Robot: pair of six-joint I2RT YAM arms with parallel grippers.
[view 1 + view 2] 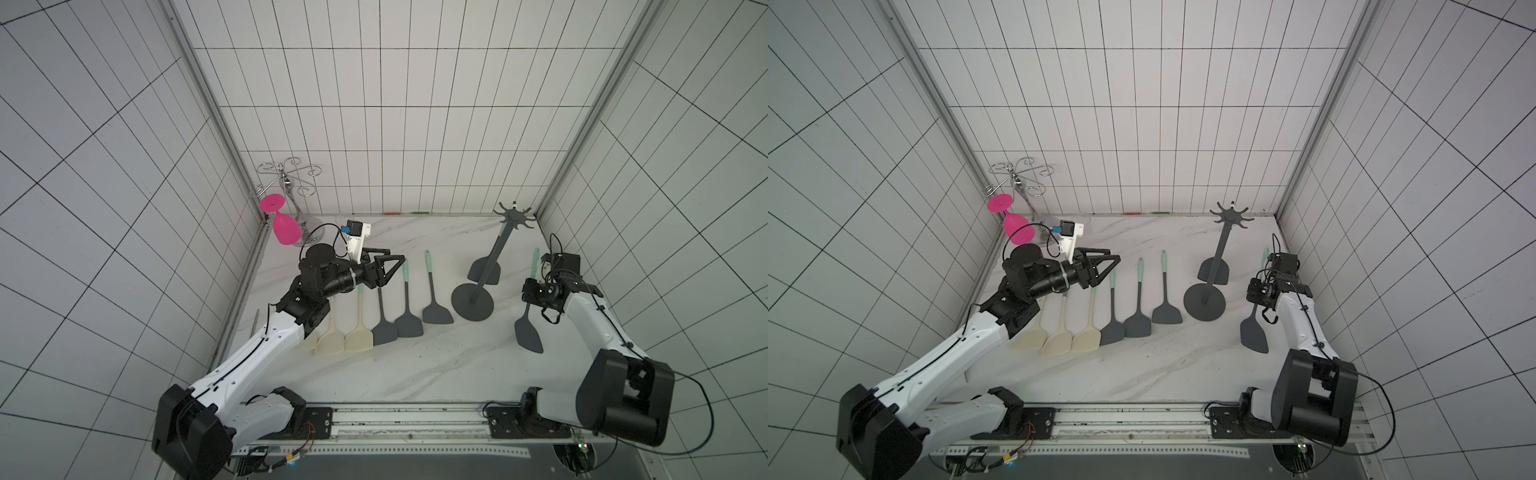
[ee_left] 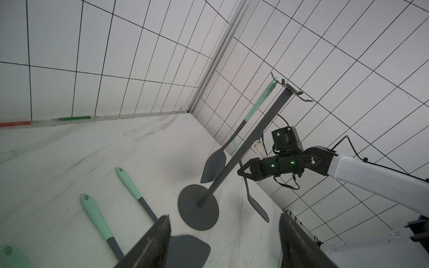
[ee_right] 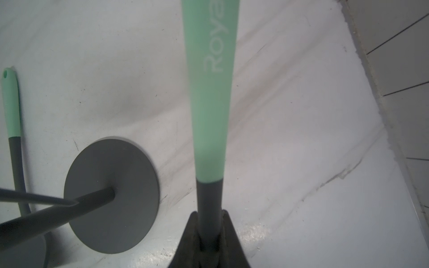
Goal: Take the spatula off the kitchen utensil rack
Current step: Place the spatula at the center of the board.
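right gripper (image 3: 209, 234) clamped on the spatula (image 3: 210, 92) at its dark neck — light, slim, probably stiff there, blade likely floppy — left gripper (image 2: 222, 219) jaws wide, empty.

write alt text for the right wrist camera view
The right pincer is shut on the dark grey shaft of a mint-green-handled spatula, which points away from the camera over the white marble-look tabletop. Beside it stand the flat round base and thin pole of the dark grey matte kitchen utensil rack, with a second mint-handled grey spatula lying beyond.
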